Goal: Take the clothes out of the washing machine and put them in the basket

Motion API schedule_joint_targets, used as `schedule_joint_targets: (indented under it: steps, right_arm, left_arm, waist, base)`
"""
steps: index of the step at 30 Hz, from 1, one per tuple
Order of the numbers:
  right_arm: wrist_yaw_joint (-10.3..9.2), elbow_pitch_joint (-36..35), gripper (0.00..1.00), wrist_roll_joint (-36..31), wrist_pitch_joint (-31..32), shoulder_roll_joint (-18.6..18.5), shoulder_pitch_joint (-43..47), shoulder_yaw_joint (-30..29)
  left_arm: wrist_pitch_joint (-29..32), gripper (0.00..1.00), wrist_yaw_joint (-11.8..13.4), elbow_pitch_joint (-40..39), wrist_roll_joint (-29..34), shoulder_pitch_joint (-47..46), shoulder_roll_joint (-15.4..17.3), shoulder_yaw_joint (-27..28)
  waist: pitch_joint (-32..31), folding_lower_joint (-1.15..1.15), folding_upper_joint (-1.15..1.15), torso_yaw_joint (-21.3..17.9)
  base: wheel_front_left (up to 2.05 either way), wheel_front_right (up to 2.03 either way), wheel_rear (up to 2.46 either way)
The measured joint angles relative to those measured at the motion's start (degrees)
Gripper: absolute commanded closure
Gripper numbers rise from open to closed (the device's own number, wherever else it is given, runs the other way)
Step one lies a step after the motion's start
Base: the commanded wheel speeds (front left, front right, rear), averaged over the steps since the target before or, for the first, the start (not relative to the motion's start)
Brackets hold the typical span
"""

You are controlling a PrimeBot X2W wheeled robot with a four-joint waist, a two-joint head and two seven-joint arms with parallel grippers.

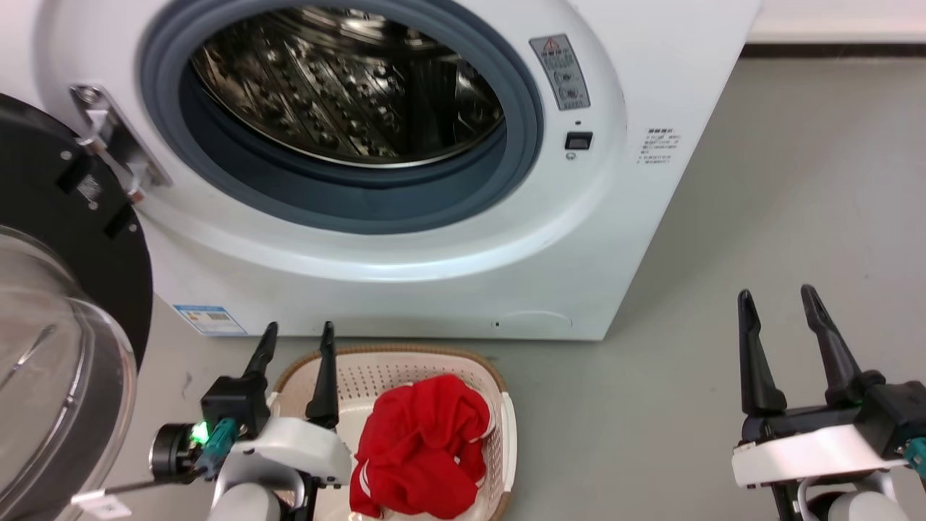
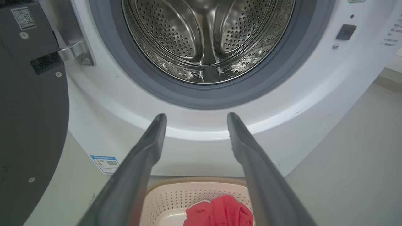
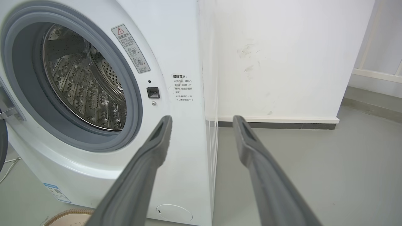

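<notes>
The white washing machine [image 1: 405,260] stands open, and its steel drum [image 1: 347,79] shows only bare metal; the drum [image 2: 207,34] looks the same from the left wrist. Red clothes [image 1: 423,445] lie bunched in the cream basket [image 1: 405,362] on the floor before the machine, and the clothes [image 2: 220,213] also peek out of the basket [image 2: 176,197] between my left fingers. My left gripper [image 1: 298,333] hovers open over the basket's left rim, holding nothing. Off to the right, above bare floor, my right gripper [image 1: 778,298] is open too.
The black-rimmed glass door [image 1: 51,325] hangs open at the left, close beside my left arm. Grey floor [image 1: 796,217] stretches to the right of the machine. A white wall [image 3: 276,62] with a dark skirting strip runs behind it.
</notes>
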Motion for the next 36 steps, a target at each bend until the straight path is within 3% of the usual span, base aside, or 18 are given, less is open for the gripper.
schedule_joint_targets:
  steps: [15,36]
  right_arm:
    - [0.0,0.62,0.0,0.03,0.0,0.01,5.3,0.6]
    - [0.0,1.62,0.0,0.73,0.0,0.01,8.23,1.58]
  left_arm:
    - [0.0,0.0,-0.03,-13.51,7.19,9.72,-2.71,6.04]
    - [0.0,0.0,-0.51,-15.02,9.23,14.92,-3.34,7.71]
  waist:
    - [-7.72,0.0,0.0,0.92]
    - [-11.19,0.01,0.0,0.65]
  base:
    - [0.0,0.0,0.0]
    - [0.0,0.0,0.0]
